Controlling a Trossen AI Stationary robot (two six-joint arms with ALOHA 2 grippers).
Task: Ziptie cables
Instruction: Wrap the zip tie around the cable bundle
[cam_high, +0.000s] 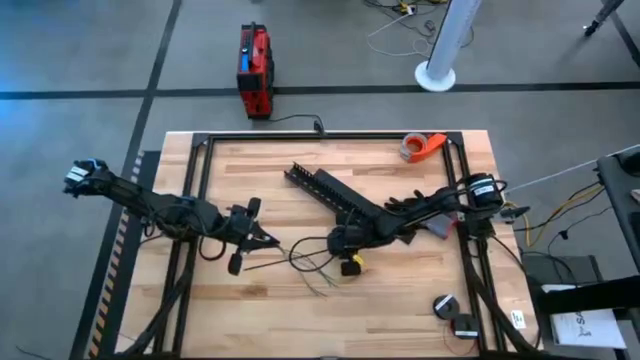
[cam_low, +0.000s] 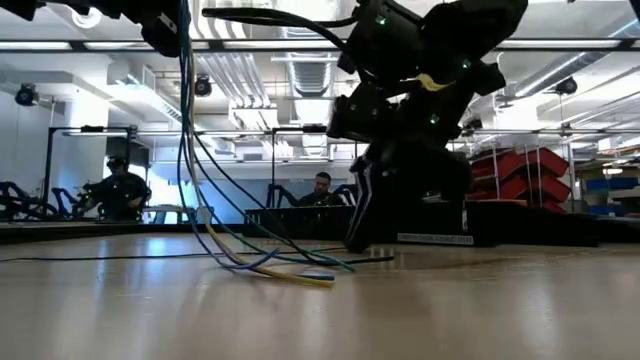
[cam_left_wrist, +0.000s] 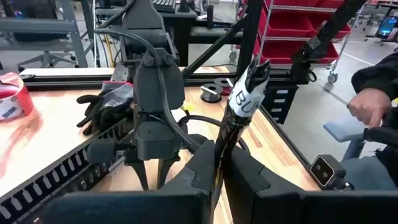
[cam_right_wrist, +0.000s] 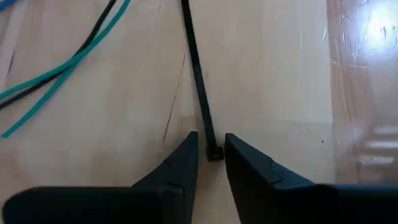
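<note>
The right gripper (cam_right_wrist: 211, 155) is down at the tabletop, its fingers narrowed on either side of the head of a black zip tie (cam_right_wrist: 198, 81) lying flat on the wood, so the step in hand looks like picking up the tie. The left gripper (cam_left_wrist: 217, 174) holds the cables (cam_low: 215, 190) pinched shut (they hang down to the table (cam_high: 400, 300) near its middle). Next, the right fingers need to close squarely on the head and lift it toward the bunch.

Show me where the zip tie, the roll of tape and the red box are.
zip tie (cam_right_wrist: 200, 81): right wrist view, middle of its black strap.
roll of tape (cam_high: 421, 147): high view, its outer rim.
red box (cam_high: 256, 70): high view, its top face.
</note>
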